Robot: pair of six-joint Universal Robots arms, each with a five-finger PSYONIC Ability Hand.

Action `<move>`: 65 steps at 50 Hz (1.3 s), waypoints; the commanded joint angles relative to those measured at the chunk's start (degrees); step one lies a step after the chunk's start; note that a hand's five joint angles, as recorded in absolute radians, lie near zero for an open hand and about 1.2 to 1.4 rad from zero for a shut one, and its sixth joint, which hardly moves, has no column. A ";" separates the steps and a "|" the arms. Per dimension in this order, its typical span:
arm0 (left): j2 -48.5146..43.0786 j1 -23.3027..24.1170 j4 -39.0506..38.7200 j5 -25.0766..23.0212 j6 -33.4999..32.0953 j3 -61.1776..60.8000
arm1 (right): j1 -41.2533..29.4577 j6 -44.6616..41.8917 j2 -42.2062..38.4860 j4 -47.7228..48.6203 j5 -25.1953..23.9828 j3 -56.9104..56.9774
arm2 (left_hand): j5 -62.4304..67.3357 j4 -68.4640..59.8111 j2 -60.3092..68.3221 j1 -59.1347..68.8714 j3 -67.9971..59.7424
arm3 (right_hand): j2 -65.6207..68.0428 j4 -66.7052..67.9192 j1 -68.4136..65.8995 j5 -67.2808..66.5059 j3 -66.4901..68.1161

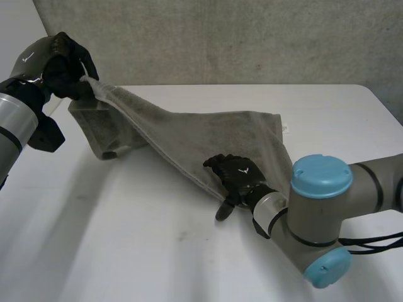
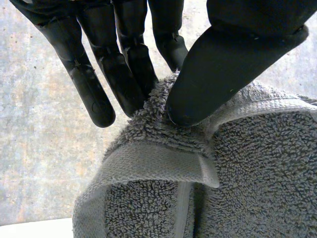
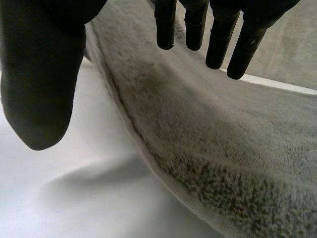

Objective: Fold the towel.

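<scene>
A grey towel (image 1: 208, 138) stretches across the white table (image 1: 126, 239), its left corner lifted into the air. My left hand (image 1: 66, 60) is raised at the far left and pinches that corner between thumb and fingers; the left wrist view shows the thumb (image 2: 218, 64) pressing the towel's hemmed corner (image 2: 163, 148) against the fingers. My right hand (image 1: 236, 176) hovers over the towel's near edge at the middle, fingers straight and spread, holding nothing. In the right wrist view the fingers (image 3: 218, 29) stand above the towel (image 3: 208, 148), beside its edge.
A grey wall (image 1: 220, 38) runs behind the table. The table's far edge lies just past the towel. Bare tabletop spreads in front of the towel and to the right. My right arm's blue-capped joint (image 1: 321, 176) sits low at the near right.
</scene>
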State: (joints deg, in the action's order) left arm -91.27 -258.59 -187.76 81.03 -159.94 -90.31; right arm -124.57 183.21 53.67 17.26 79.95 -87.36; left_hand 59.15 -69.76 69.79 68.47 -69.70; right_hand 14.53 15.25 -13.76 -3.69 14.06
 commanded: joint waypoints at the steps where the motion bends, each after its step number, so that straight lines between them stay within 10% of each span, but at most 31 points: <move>1: -0.39 -1.39 -0.06 0.01 1.12 0.31 | 0.37 -1.09 -2.08 2.86 6.52 1.58 | 10.85 -10.24 10.21 11.53 -10.30 | 8.11 7.40 -8.88 -8.95 8.58; 23: -2.76 -5.61 0.03 -0.08 1.12 -0.48 | 18.40 -6.02 8.65 3.49 1.44 -10.64 | 10.85 -10.24 10.21 11.53 -10.30 | 36.09 35.37 -36.86 -36.93 36.56; 30: -3.29 -5.61 0.12 -0.26 1.03 -1.01 | 22.08 -6.28 7.95 2.87 -3.74 -12.04 | 10.85 -10.24 10.21 11.53 -10.30 | 65.40 64.69 -66.17 -66.24 65.87; 41: -3.47 -5.61 0.82 -0.26 0.50 -1.80 | 26.21 -9.52 15.56 0.86 -6.38 -12.57 | 10.85 -10.24 10.21 11.53 -10.30 | 65.47 64.75 -66.24 -66.31 65.94; 53: 5.56 -5.35 12.14 -1.05 -0.90 -0.05 | 29.29 -30.09 39.83 -29.53 -11.75 2.69 | 10.85 -10.24 10.21 11.53 -10.30 | 65.47 64.75 -66.24 -66.31 65.94; 65: 9.98 -5.70 24.00 -0.96 -4.76 6.37 | 31.40 -32.12 41.26 -54.08 -12.19 27.51 | 10.85 -10.24 10.21 11.53 -10.30 | 65.47 64.75 -66.24 -66.31 65.94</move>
State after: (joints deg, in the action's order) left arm -81.20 -264.04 -169.01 79.97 -163.04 -86.83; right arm -93.81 151.88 96.59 -28.13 67.93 -67.70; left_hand 59.15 -69.76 69.79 68.47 -69.70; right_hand 76.75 76.89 -76.63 -67.17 76.83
